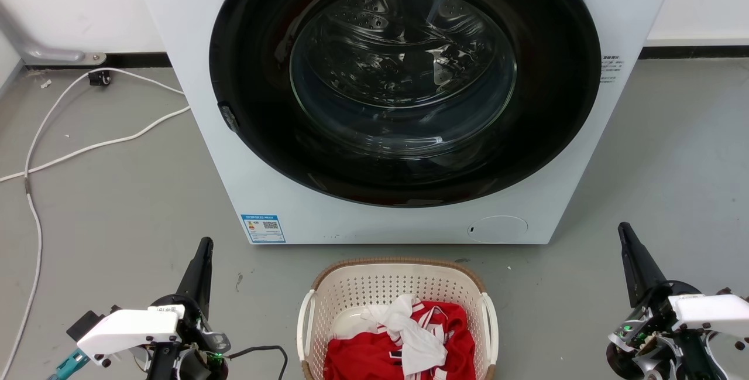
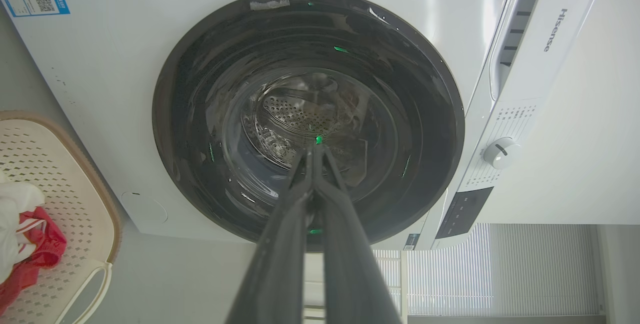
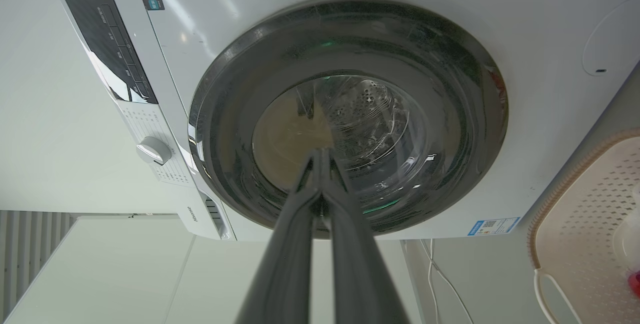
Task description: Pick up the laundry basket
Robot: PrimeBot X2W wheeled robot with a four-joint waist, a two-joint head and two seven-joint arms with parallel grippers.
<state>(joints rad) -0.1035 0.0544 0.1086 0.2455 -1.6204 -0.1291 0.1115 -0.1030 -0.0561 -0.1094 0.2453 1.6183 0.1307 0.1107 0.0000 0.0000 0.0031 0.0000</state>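
The laundry basket [image 1: 374,286], cream-white and perforated with a brown woven-look rim and white side handles, stands on the floor just before the washing machine [image 1: 222,151], at the bottom centre of the head view. Red and white clothes [image 1: 404,339] lie in it. Part of the basket [image 2: 55,174] shows at the left edge of the left wrist view, and its corner [image 3: 590,199] at the right edge of the right wrist view. My left gripper [image 1: 203,245] hangs left of the basket, shut and holding nothing, well apart from it. My right gripper [image 1: 625,229] is far to the right, also shut and holding nothing.
The washing machine's round dark door [image 1: 404,81] is closed. White cables [image 1: 88,146] trail over the grey floor at the left, up to the wall. Bare floor lies between each gripper and the basket.
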